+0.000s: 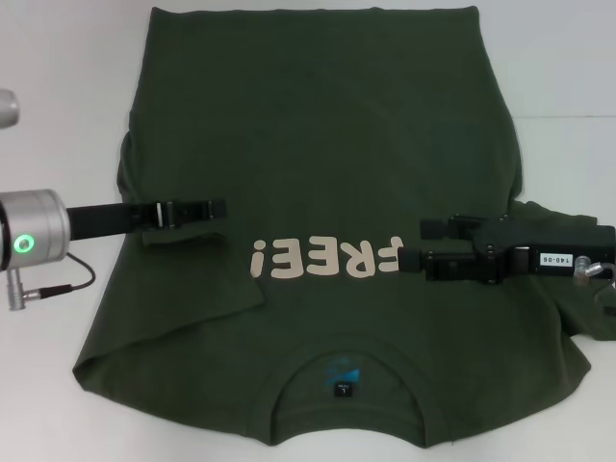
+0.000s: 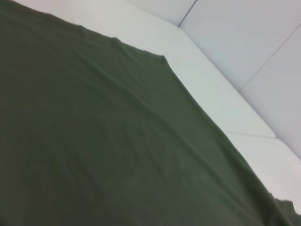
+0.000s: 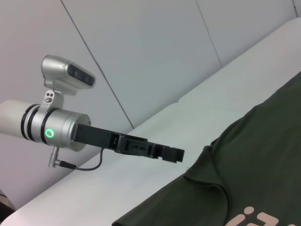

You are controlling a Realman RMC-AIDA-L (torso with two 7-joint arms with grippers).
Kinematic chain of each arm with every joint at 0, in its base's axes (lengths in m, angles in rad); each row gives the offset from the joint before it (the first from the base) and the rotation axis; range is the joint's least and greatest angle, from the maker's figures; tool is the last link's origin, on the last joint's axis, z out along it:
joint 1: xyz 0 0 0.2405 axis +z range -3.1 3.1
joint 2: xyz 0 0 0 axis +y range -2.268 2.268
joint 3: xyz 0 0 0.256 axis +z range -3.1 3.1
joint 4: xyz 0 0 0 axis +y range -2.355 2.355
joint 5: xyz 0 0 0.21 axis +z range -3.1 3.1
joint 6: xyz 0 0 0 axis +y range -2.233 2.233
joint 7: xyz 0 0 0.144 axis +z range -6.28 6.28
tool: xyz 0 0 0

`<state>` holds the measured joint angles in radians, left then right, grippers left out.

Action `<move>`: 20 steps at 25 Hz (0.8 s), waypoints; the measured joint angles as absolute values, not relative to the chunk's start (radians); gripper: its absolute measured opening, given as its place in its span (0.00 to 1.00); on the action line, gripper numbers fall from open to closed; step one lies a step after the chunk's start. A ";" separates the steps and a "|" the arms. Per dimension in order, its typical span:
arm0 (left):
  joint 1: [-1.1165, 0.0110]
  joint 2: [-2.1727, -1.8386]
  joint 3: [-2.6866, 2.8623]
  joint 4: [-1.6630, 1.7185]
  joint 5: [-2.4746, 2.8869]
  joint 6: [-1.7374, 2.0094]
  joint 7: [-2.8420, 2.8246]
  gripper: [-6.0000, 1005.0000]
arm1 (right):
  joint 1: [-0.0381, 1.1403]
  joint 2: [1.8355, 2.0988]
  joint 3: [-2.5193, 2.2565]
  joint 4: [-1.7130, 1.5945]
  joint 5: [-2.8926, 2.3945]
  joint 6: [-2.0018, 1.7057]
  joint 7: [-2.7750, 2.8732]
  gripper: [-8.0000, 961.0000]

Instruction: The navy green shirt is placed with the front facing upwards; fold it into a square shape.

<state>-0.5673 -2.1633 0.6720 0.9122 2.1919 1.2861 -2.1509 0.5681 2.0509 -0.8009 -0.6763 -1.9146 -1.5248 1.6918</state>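
Now your navy green shirt (image 1: 318,192) lies flat on the worktop (image 1: 558,67), collar near; left claw (image 1: 217,208) and right claw (image 1: 412,245) hover inward over opposite sides, openness I cannot tell.

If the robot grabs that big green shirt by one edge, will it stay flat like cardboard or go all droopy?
Probably droopy. The green shirt already shows soft wrinkles and a sleeve folded over itself, so it likely bends wherever it is lifted. It looks thin, so probably light. Spread wide on the white table, it would likely drag and bunch if pushed. The left claw and right claw hover over it.
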 joint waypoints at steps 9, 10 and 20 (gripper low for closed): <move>-0.506 -2.166 0.676 0.872 1.959 1.441 -1.925 0.70 | 0.557 2.043 -0.757 -0.673 -1.916 -1.525 1.726 0.94; -0.500 -2.167 0.678 0.854 1.921 1.473 -1.879 0.75 | 0.553 2.040 -0.748 -0.673 -1.917 -1.522 1.740 0.94; -0.520 -2.167 0.768 0.650 1.841 1.566 -1.519 0.73 | 0.530 1.982 -0.739 -0.683 -2.054 -1.407 2.017 0.94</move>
<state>-0.5201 -2.1674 0.7676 0.6502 1.8411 1.5659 -1.5186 0.5301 1.9823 -0.7388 -0.6832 -2.0544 -1.4072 2.0168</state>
